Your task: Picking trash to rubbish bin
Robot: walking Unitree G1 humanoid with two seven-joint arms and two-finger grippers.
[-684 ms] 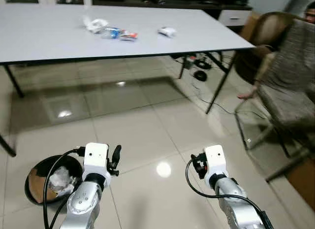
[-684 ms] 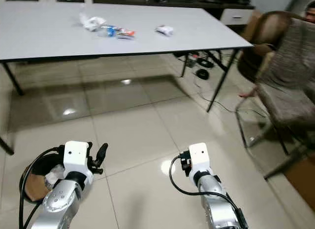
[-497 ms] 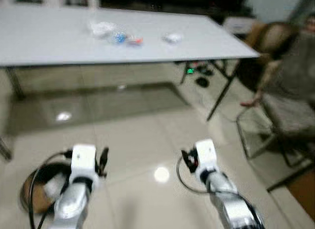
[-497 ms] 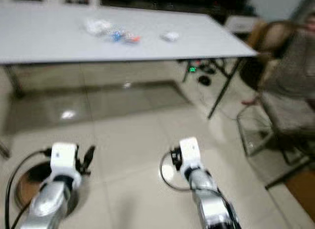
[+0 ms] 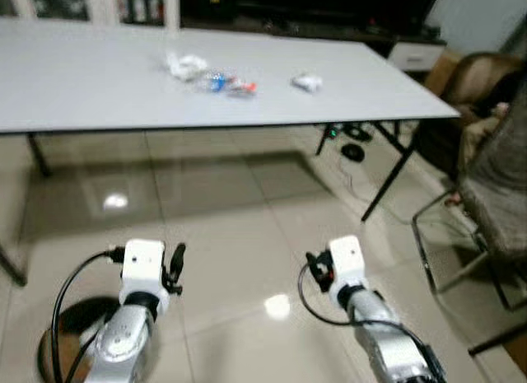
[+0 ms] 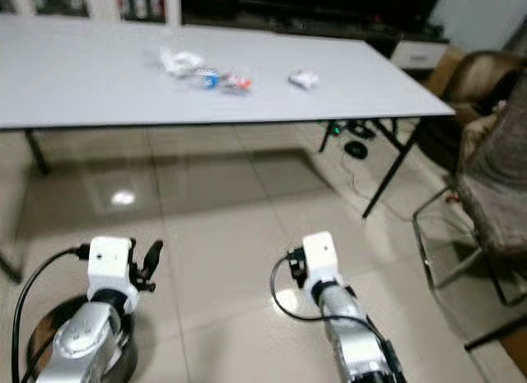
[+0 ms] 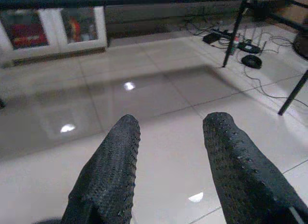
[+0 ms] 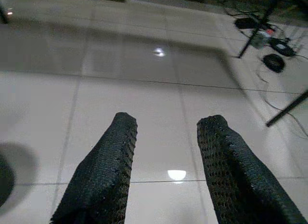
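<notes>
The head views take in a long white surface (image 5: 99, 78) across the top of the scene, while the wrist views look under it at glossy floor tiles, dark legs and a tangle of cables. On the surface lie the trash pieces, four as far as the blur allows: a crumpled white wrapper (image 5: 186, 65), a small blue-and-clear piece (image 5: 216, 81), a red-tipped piece (image 5: 241, 88) touching it, and a separate white wad (image 5: 306, 82) off toward 3 o'clock from those. The rubbish bin (image 6: 37, 338), one round black one, sits on the floor at 7 o'clock in the head views, partly behind the left arm; what it holds cannot be made out. The left pincer (image 7: 171, 151) is released, its two black fingers (image 7: 113, 171) spread with bare tile between them, raised over the floor next to the bin. The right pincer (image 8: 166, 151) is likewise released and grasps nothing, its fingers (image 8: 226, 171) parted over tile carrying a bright lamp reflection. From both pincers the trash lies well apart, up toward 12 o'clock on the surface, the white wad nearer the right arm's side and the wrapper group nearer the left. At 3 o'clock in the head views stands one metal-framed chair (image 5: 486, 226) draped in grey cloth, and a brown rounded seat (image 5: 465, 78) beyond it.
</notes>
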